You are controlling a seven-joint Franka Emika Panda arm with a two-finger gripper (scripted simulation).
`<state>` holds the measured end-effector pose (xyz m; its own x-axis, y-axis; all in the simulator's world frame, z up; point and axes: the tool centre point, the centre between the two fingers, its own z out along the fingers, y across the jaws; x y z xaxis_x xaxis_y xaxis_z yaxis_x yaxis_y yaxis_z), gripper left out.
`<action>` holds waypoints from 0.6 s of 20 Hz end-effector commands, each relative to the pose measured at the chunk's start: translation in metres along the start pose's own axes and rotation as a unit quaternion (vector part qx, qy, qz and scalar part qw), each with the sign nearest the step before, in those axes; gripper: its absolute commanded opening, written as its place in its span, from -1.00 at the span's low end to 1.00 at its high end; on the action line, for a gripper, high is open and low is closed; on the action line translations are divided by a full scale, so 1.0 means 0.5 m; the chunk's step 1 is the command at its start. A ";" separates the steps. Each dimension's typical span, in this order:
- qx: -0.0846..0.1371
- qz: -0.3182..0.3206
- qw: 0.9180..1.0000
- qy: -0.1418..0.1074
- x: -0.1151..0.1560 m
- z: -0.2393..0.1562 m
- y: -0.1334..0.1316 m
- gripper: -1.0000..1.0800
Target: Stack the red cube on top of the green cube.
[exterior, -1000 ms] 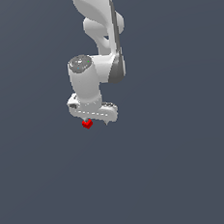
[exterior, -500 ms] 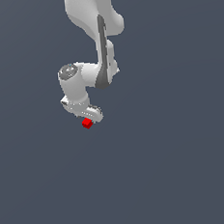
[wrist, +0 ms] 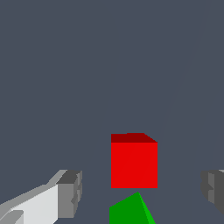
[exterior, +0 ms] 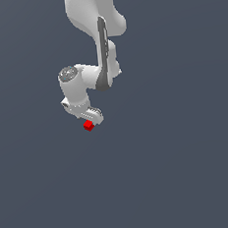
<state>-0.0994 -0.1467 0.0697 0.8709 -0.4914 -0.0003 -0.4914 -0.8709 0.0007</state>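
The red cube (exterior: 89, 125) sits on the dark floor just under my white gripper (exterior: 90, 120). In the wrist view the red cube (wrist: 133, 164) lies between my two spread fingertips (wrist: 70, 192), with a gap on each side. The gripper (wrist: 141, 192) is open and holds nothing. The green cube (wrist: 130, 211) shows in the wrist view right beside the red cube, turned at an angle and cut off by the picture's edge. I cannot tell whether the two cubes touch. The green cube does not show in the exterior view.
The floor (exterior: 180, 169) is a plain dark grey surface. The white arm (exterior: 96, 34) rises above the gripper toward the top of the exterior view.
The hand has turned and shifted slightly toward the exterior view's left above the red cube. The arm's upper links have swung. The red cube has stayed in place.
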 end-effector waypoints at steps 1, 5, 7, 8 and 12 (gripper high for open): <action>0.000 0.000 1.000 0.000 0.000 0.002 0.000 0.92; 0.000 0.000 1.000 0.000 -0.001 0.021 0.000 0.92; 0.000 0.000 1.000 0.000 -0.001 0.037 0.000 0.92; 0.000 0.000 1.000 0.000 -0.001 0.047 0.000 0.92; 0.000 0.000 1.000 0.000 -0.002 0.081 0.000 0.92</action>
<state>-0.1002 -0.1462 0.0351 0.8711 -0.4911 -0.0008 -0.4911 -0.8711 0.0005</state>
